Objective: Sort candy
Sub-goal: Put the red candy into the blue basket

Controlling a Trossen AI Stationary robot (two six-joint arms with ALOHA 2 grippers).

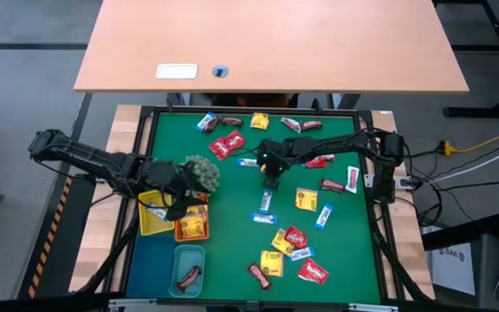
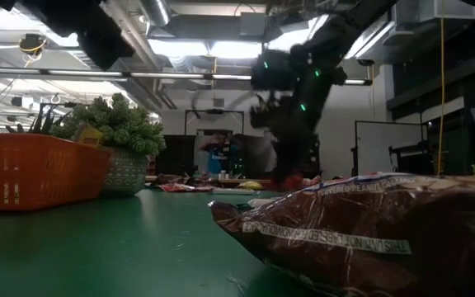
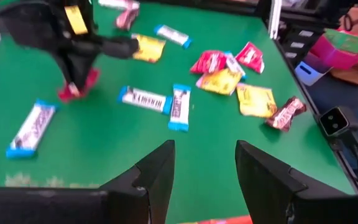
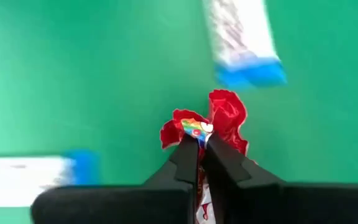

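Wrapped candy lies scattered over the green mat (image 1: 232, 251): red packets (image 1: 226, 145), yellow squares (image 1: 306, 198), blue-white wrappers (image 1: 265, 201) and brown bars (image 1: 259, 276). My right gripper (image 1: 271, 179) stands near the mat's middle, pointing steeply down, shut on a red packet (image 4: 225, 118). My left gripper (image 3: 204, 168) hovers open at the left beside the spiky plant ball (image 1: 202, 173), with nothing between its fingers. One brown bar (image 1: 189, 277) lies in the teal tray (image 1: 177, 256). My right gripper pinches the red packet between its two fingertips (image 4: 185, 152), coming from above. A crumpled end of the wrapper (image 4: 229, 112) sticks out past the fingers. The packet (image 3: 78, 88) hangs below them, low over the mat; whether it still touches the mat I cannot tell.
A yellow tray (image 1: 150, 217) and an orange tray (image 1: 191, 227) sit under and beside my left gripper. A blue-white bar (image 4: 244, 56) lies close by the held packet. A brown bar (image 2: 369, 223) lies right before the low camera. A black frame (image 1: 372, 217) rims the mat.
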